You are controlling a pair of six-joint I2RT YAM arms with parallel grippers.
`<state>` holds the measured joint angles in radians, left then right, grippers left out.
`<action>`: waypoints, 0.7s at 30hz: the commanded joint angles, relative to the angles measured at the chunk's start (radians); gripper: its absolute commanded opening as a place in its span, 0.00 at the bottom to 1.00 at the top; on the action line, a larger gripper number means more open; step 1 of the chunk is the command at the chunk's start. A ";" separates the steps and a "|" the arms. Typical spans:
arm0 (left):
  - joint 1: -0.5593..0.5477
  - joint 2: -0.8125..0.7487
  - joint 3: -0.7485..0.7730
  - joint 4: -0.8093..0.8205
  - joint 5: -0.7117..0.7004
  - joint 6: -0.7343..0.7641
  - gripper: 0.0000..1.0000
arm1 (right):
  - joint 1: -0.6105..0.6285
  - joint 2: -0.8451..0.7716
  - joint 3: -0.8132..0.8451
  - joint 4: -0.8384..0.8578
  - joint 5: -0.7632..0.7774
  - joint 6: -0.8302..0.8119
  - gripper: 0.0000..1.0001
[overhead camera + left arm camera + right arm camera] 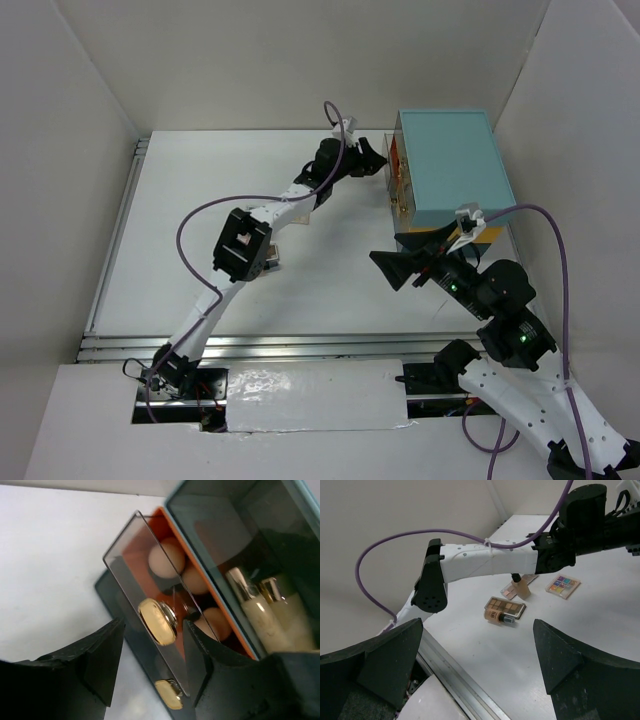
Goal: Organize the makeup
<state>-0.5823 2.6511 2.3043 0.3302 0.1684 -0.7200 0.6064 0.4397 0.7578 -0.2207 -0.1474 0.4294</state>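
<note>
Left gripper (152, 652) open astride the gold drawer knob (157, 621), perhaps not touching, right gripper (477, 647) spread wide, empty, bare tabletop (580, 630) before eyeshadow palettes (505, 607)

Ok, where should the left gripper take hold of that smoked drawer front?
By the upper gold knob, straight on from the front: it stands proud of the flat smoked front, and the left gripper is open around it.
</note>
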 commanded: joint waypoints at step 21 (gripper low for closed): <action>-0.033 -0.390 -0.563 0.219 -0.218 -0.047 0.85 | 0.006 -0.006 0.000 0.050 -0.020 -0.014 0.98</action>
<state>-0.6285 2.4321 1.8359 0.4099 0.0250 -0.7422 0.6064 0.4400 0.7578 -0.2207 -0.1543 0.4290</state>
